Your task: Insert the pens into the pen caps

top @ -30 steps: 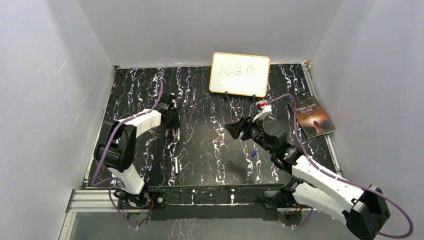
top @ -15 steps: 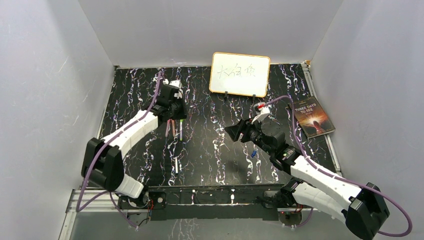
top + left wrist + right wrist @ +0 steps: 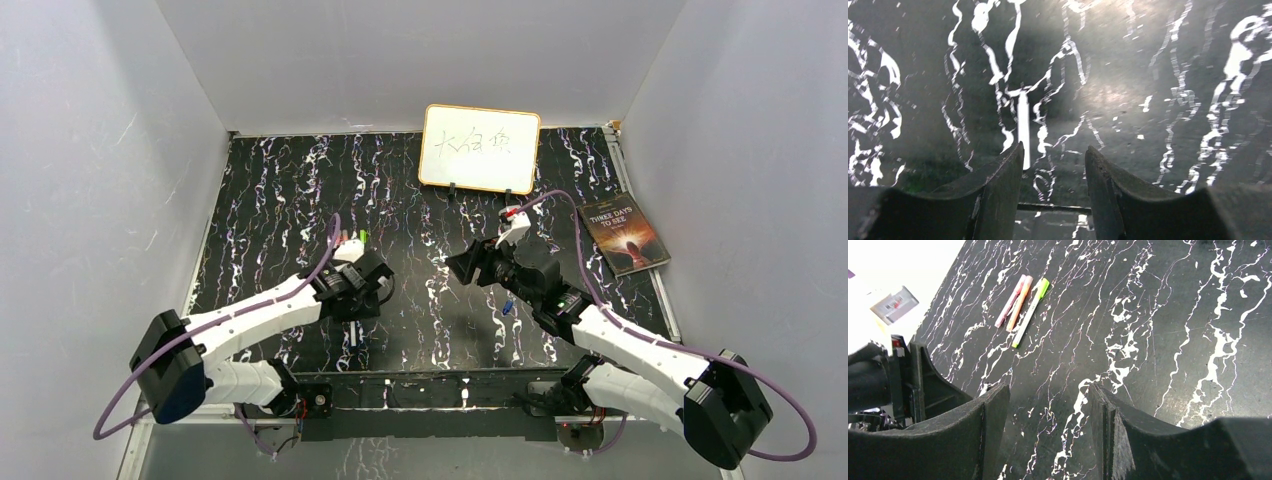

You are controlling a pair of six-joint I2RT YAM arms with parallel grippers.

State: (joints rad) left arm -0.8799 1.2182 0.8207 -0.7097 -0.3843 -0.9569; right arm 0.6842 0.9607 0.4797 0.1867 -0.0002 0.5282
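Though spread-fingered and empty at left gripper (image 3: 1054, 150) and right gripper (image 3: 1049, 388), looks mostly done: three capped pink, orange and green-tipped pens (image 3: 350, 238) at twelve o'clock of the left, leaving thin white pen (image 3: 1023, 129) at six and stubby blue cap (image 3: 508, 307), four o'clock of the right, unjoined.

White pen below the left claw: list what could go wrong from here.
1. The white pen lies off-centre, close to one finger of the open left claw; a straight descent might pin or flick it.
2. The pen blends with the table's white veins, so aim could drift.
3. The blue cap sits beside the right arm, which might sweep it.
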